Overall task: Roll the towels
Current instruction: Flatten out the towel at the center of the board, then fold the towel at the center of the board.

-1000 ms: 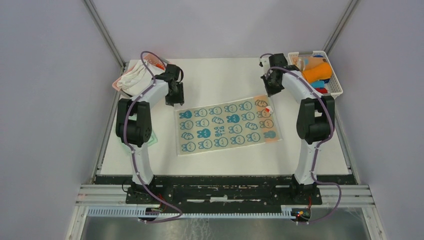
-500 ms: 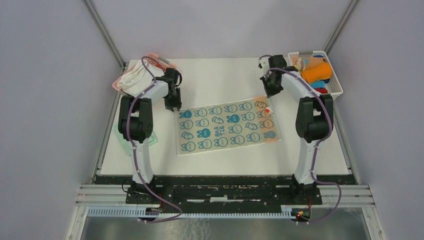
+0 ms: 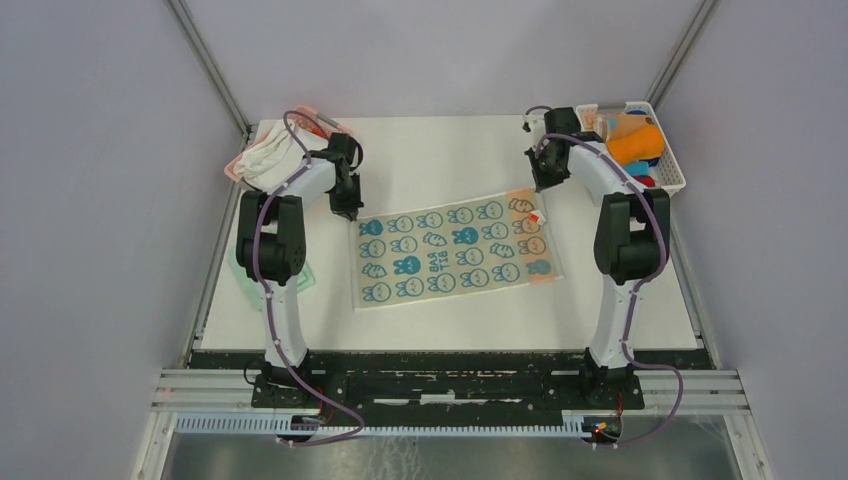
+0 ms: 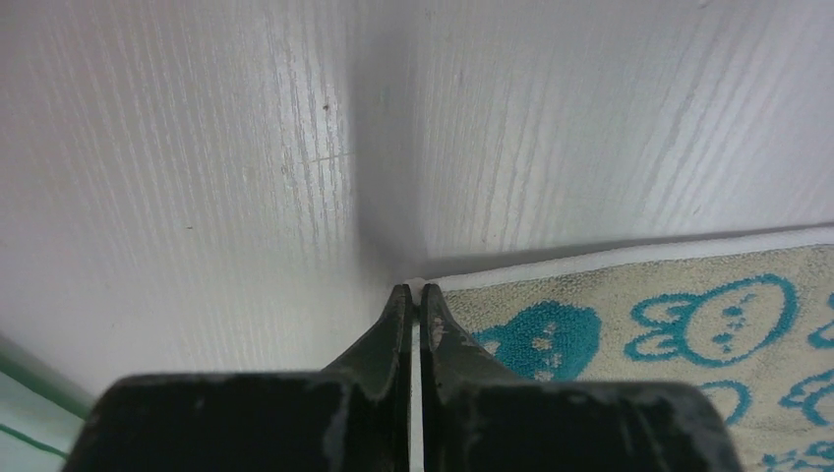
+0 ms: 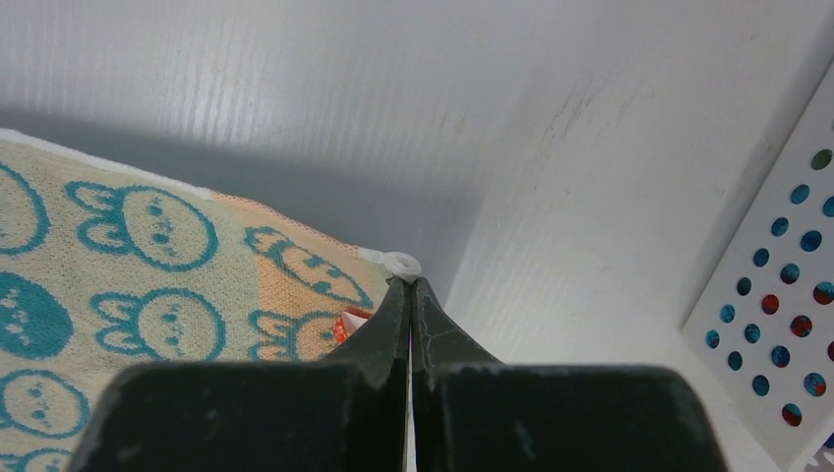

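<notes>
A cream towel (image 3: 450,250) printed with blue bunnies, with an orange band at its right end, lies flat in the middle of the table. My left gripper (image 3: 347,210) is down at the towel's far left corner. In the left wrist view its jaws (image 4: 413,291) are shut on the white hem of the towel (image 4: 639,324). My right gripper (image 3: 543,183) is at the far right corner. In the right wrist view its jaws (image 5: 411,283) are shut on the white corner loop of the towel (image 5: 148,285).
A white perforated basket (image 3: 672,165) with rolled towels stands at the far right, close to the right arm; it also shows in the right wrist view (image 5: 777,295). A pink basket with white cloths (image 3: 265,155) stands far left. A green cloth (image 3: 305,280) lies by the left edge.
My left gripper has come down and toward the towel's far left corner and shut on it. My right gripper has hardly moved at the far right corner.
</notes>
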